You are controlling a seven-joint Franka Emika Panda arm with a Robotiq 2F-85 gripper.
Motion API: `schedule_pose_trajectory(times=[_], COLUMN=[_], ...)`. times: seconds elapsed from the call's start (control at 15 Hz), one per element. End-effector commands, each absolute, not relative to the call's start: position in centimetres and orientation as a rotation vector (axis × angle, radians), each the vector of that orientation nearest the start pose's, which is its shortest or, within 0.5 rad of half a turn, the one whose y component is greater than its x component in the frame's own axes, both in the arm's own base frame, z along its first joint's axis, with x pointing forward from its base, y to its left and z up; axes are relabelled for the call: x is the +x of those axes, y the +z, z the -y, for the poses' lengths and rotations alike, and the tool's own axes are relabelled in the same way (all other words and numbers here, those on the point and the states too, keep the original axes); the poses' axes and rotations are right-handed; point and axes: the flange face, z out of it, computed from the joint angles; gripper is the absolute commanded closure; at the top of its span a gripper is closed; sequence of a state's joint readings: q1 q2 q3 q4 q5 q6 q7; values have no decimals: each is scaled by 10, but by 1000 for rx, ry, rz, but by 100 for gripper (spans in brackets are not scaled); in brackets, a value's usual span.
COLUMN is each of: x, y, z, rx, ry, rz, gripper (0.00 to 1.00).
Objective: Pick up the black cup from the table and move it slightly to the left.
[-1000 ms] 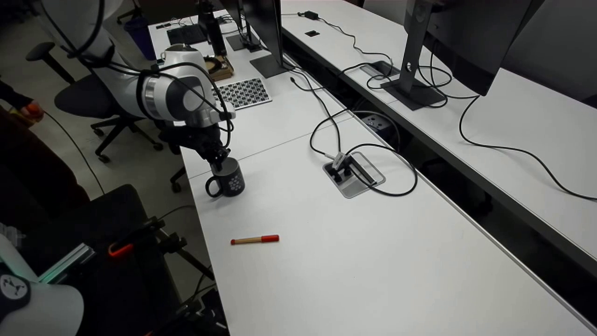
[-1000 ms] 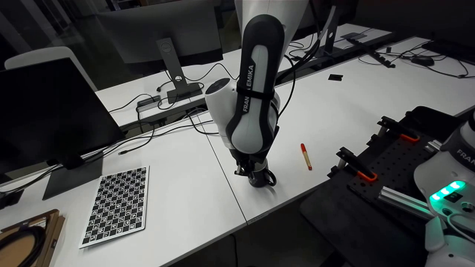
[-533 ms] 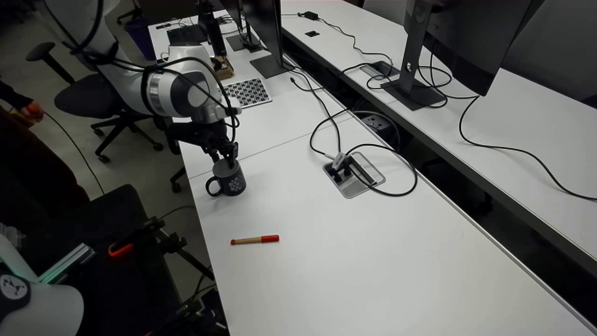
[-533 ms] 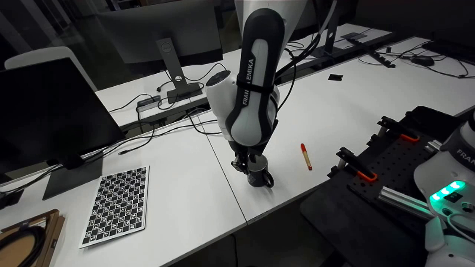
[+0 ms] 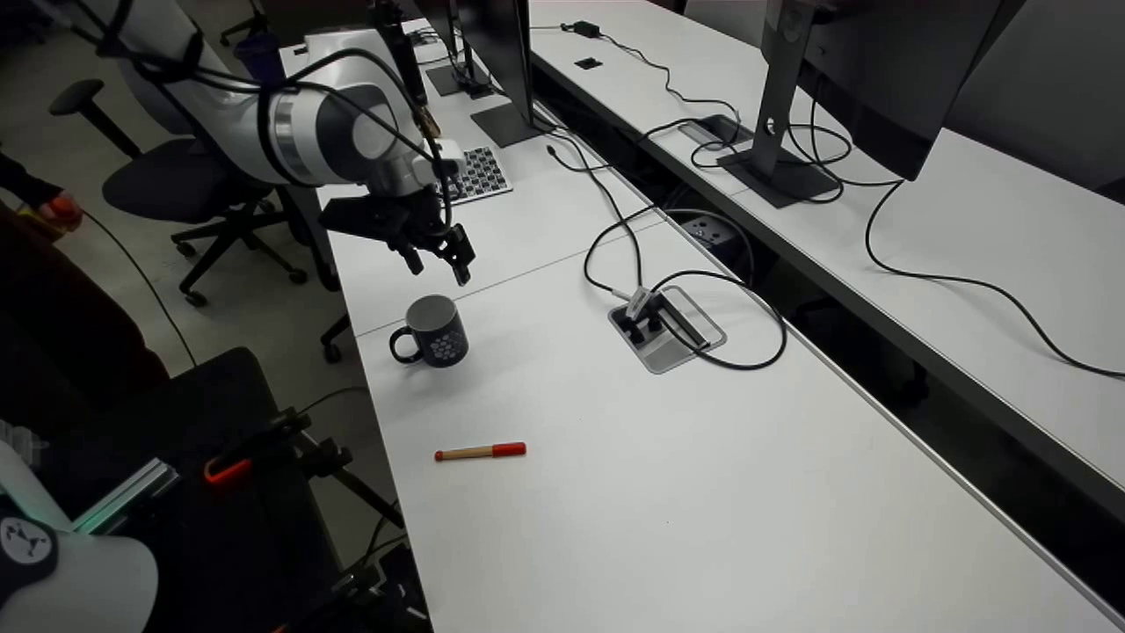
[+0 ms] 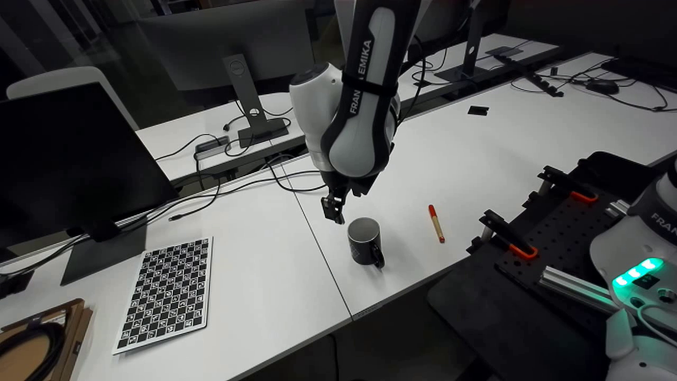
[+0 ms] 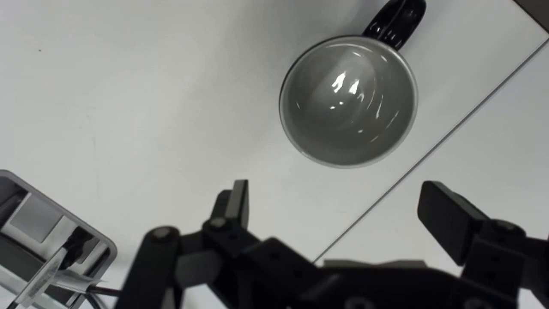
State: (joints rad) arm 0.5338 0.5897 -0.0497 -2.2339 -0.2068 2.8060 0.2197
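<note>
Plainly, the small round glossy black cup (image 7: 347, 107) stands upright, unheld, on the long white flat table (image 5: 668, 492), near its left edge in an exterior view. In the wrist view the cup's curved black handle (image 7: 399, 21) faces away from my black 2-fingered gripper (image 7: 333, 204), leaving bare rim this side. Its 2 fingers (image 7: 446, 219) are spread wide, empty, I judge to clear that rim; the cup lies beyond their tips, touching neither.

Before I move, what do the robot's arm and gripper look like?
The arm is mostly white and rounded, with a dark panel bearing white EMIKA lettering, black straps and black cables. The gripper is black, with jointed linkages and flat, blocky fingertips.
</note>
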Motion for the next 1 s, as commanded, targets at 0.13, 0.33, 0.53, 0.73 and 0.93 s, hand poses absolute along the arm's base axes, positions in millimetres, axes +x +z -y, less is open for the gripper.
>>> schedule_pose_trajectory(times=[0.13,0.33,0.53,0.73,0.93], x=[466,475,485,485,484], y=[145,164,160,165,164], z=[-239,-233,-233,-232,-234], rx=[-3178,-3192,-3190,-3192,-3192], ry=[-153,-237,-219,-232,-230], rz=[706,671,676,666,669], gripper=[0,0,0,0,0])
